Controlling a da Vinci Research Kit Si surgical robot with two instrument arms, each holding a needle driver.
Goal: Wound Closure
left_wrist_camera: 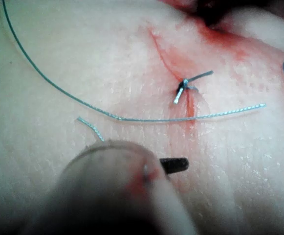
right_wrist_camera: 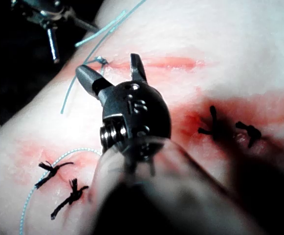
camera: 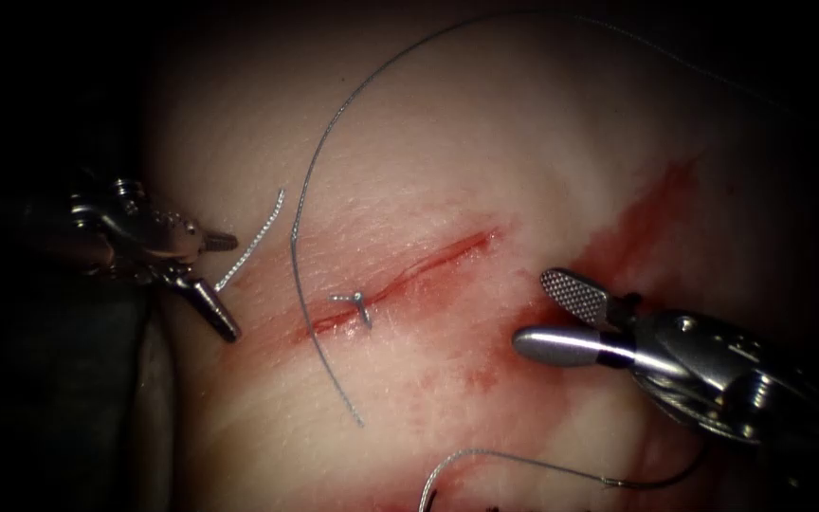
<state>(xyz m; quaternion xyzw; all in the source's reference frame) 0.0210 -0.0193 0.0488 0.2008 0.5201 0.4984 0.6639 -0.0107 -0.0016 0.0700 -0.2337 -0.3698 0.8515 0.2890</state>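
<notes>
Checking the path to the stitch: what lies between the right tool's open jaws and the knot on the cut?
Bare tissue with red fluid lies between the right tool and the knot, as the endoscope view shows. No thread crosses that stretch.

We see darkness around the lit centre, black at the edges of the endoscope view, a dim grey-green surface [camera: 59,379] at left, light falling from above

**Two metal tools with small jaws**

The left tool [camera: 215,283] is grey steel, with thin pointed jaws and small round screws on its wrist. The right tool [camera: 561,318] is bigger and shiny; one jaw has a cross-hatched inner face, the other a smooth rounded back. Its dark wrist housing [right_wrist_camera: 134,110] carries stamped marks and a ribbed pin.
</notes>
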